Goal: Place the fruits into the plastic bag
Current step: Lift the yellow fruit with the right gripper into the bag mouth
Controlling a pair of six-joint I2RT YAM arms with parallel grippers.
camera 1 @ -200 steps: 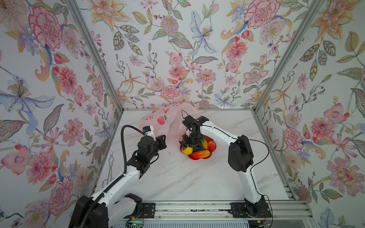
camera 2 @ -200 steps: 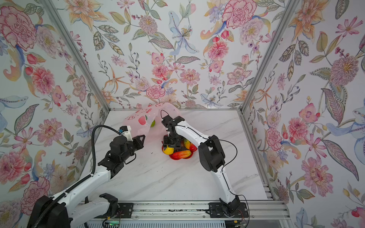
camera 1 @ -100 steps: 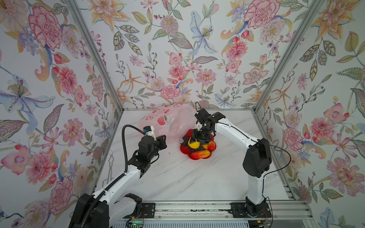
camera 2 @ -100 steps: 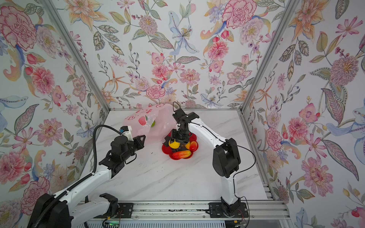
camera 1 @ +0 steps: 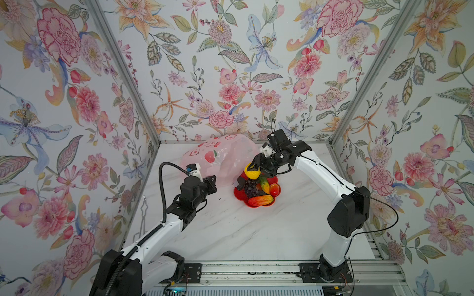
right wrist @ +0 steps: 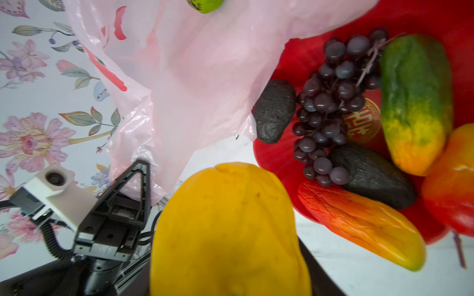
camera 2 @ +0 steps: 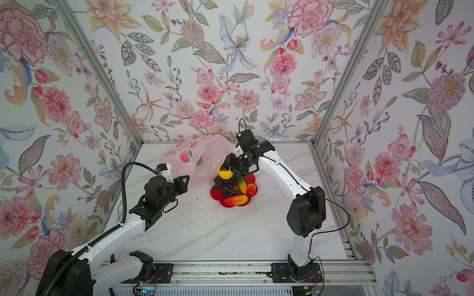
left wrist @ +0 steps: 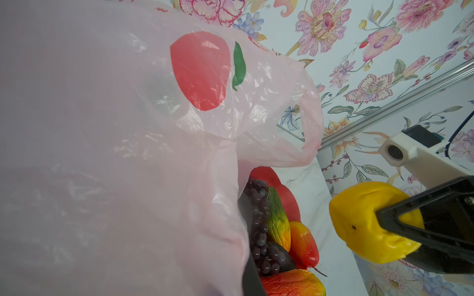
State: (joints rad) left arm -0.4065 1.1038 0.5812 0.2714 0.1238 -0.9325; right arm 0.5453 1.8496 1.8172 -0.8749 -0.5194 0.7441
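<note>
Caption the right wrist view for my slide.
Right gripper holds the yellow fruit near the red dish; left gripper pinches the bag.

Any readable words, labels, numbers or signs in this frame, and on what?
"囍", probably, partly hidden by the grapes: gold seal in the dish.
Lettering around the seal's rim: too small to read.
Red print near the top of the bag: too crumpled and small to read.

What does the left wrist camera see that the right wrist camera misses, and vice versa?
Left wrist only: the right arm's fingers from outside, pinching the yellow fruit, and the apple print on the plastic bag. Right wrist only: the left arm's fingers shut on the bag's edge, the gold emblem on the red dish. Both: bag, yellow fruit, grapes, dish.
</note>
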